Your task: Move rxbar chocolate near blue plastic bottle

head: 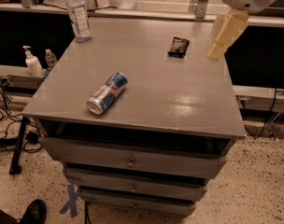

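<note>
The rxbar chocolate (pixel 178 46) is a small flat black-wrapped bar lying on the grey table (pixel 179 101), at the far right of its top. The blue plastic bottle (pixel 79 15) stands upright at the table's far left corner, clear with a white-and-blue label. My gripper (pixel 216 51) hangs from the white arm at the upper right, cream coloured, pointing down. It is above the table's right side, a short way right of the bar and apart from it. It holds nothing that I can see.
A blue-and-silver drink can (pixel 107 93) lies on its side at the table's front left. A white pump bottle (pixel 32 62) and a tiny clear bottle (pixel 50 58) stand on a low shelf to the left. Drawers (pixel 130 161) sit below the tabletop. A counter runs behind.
</note>
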`<move>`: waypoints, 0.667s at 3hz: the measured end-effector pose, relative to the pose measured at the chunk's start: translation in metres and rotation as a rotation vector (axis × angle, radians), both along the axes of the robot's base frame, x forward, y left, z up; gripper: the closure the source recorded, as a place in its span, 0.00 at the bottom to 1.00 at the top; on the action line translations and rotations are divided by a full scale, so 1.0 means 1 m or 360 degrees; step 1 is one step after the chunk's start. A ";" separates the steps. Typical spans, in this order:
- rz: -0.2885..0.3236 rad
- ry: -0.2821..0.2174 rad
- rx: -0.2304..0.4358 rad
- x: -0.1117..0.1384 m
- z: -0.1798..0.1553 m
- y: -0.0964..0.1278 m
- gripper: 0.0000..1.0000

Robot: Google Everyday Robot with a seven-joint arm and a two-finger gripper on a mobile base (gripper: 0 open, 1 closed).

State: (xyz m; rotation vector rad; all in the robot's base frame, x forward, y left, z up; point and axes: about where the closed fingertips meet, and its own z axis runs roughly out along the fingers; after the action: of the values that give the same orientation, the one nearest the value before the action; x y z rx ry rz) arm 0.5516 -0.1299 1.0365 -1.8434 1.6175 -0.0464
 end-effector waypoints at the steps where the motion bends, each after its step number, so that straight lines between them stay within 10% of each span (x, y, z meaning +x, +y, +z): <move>1: 0.0128 -0.0146 -0.0004 0.040 -0.011 0.010 0.00; 2: 0.0278 -0.0286 -0.0084 0.085 -0.028 0.014 0.00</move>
State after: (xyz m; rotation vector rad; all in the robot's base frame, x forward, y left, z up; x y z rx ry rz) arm 0.6369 -0.1154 1.0086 -1.9545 1.3404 -0.1740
